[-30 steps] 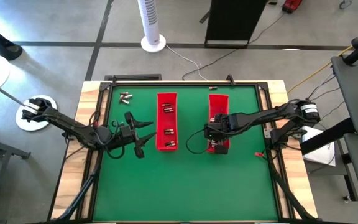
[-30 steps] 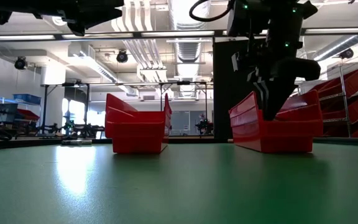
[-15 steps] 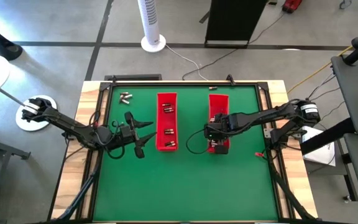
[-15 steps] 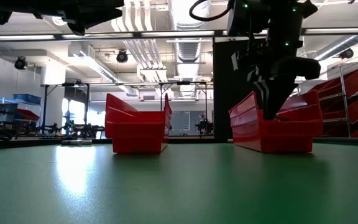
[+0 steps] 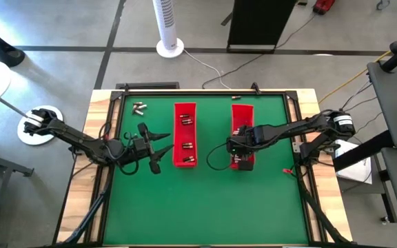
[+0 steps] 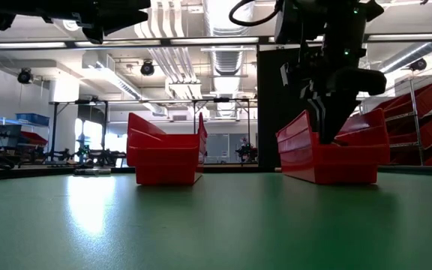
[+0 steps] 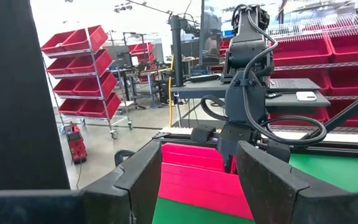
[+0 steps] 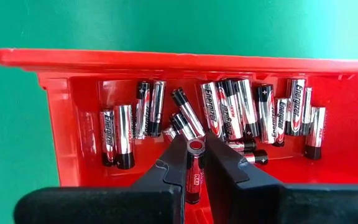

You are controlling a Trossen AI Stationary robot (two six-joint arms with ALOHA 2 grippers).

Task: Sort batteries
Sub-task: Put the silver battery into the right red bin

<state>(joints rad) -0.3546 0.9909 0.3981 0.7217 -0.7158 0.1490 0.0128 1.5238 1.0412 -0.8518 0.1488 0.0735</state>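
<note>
Two long red trays lie side by side on the green mat, the left tray (image 5: 185, 134) and the right tray (image 5: 242, 131). A few batteries (image 5: 187, 146) lie in the left tray. Many batteries (image 8: 229, 115) are heaped at the right tray's near end (image 8: 61, 93). Loose batteries (image 5: 138, 107) lie on the mat at the far left. My right gripper (image 8: 195, 144) points down into the right tray, shut on one battery. My left gripper (image 5: 163, 150) hovers open to the left of the left tray, level, with nothing between its fingers (image 7: 148, 174). My right gripper pinches one battery (image 8: 194, 177) between its two fingers, by the battery's long sides. The fingers come from above, pointing steeply down, and the battery lies along them with its end (image 8: 196, 147) at the fingertips. It is down inside the tray.
A small red object (image 5: 286, 171) lies on the mat near the right edge. The mat's near half (image 5: 205, 207) is bare green. In the low view my right gripper (image 6: 327, 124) dips behind the right tray's wall (image 6: 328, 161).
</note>
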